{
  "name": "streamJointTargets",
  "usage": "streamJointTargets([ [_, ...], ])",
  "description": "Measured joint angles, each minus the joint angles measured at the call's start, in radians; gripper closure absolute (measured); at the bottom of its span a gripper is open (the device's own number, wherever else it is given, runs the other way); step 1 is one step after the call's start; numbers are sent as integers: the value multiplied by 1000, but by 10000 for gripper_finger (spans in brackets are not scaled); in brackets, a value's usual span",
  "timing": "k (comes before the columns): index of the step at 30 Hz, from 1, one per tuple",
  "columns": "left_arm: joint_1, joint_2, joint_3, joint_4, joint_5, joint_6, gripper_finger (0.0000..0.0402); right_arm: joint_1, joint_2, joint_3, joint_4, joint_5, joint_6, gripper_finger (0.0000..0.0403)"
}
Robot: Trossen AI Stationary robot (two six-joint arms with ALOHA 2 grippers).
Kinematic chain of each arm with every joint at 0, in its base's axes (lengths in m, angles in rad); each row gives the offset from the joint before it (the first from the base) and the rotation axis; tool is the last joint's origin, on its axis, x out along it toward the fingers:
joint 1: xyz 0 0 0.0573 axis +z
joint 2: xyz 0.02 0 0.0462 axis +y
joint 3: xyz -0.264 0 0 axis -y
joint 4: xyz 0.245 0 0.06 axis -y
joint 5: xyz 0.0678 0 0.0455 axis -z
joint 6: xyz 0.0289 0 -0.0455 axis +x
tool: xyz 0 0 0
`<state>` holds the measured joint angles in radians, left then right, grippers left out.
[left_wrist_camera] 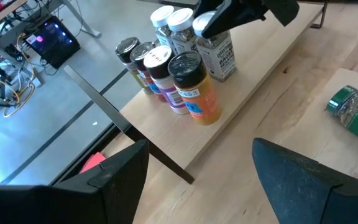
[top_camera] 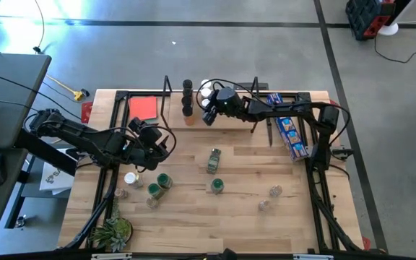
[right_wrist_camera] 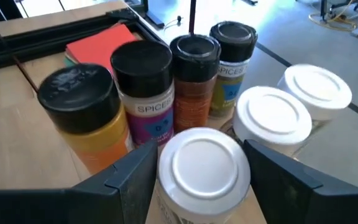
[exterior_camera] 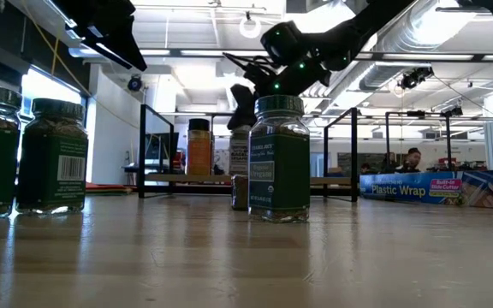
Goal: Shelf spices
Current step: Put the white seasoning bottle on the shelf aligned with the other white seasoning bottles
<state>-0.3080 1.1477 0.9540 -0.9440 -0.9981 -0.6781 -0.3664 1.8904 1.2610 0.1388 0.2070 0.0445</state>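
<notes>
Right pincer (right_wrist_camera: 197, 177) straddles a white-lidded cylindrical spice jar (right_wrist_camera: 199, 167) on the low light-wood shelf (left_wrist_camera: 272, 59). Left pincer (left_wrist_camera: 201, 177), fingers apart, hovers over the wooden bench (top_camera: 244, 195).

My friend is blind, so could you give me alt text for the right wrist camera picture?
The right gripper straddles a white-lidded spice jar on the light-wood shelf. Behind it stand four black-lidded jars and two more white-lidded ones, with a flat red square beyond.
</notes>
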Motion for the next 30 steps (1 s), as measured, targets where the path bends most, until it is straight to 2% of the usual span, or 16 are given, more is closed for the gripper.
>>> streamJointTargets([
  [7,0,0,0,0,13,0,122,0,-22,0,25,0,-31,170],
  [12,0,0,0,-1,21,1,122,2,-91,0,-6,1,-74,169],
  [15,0,0,0,-1,20,1,122,9,-162,0,-86,3,-123,169],
  [20,0,0,0,-1,20,1,122,34,-235,0,-313,-13,-232,181],
  [25,0,0,0,-2,17,1,122,35,-164,0,-421,-58,-206,233],
  [30,0,0,0,-2,16,1,122,35,-49,0,-348,-53,-172,275],
])
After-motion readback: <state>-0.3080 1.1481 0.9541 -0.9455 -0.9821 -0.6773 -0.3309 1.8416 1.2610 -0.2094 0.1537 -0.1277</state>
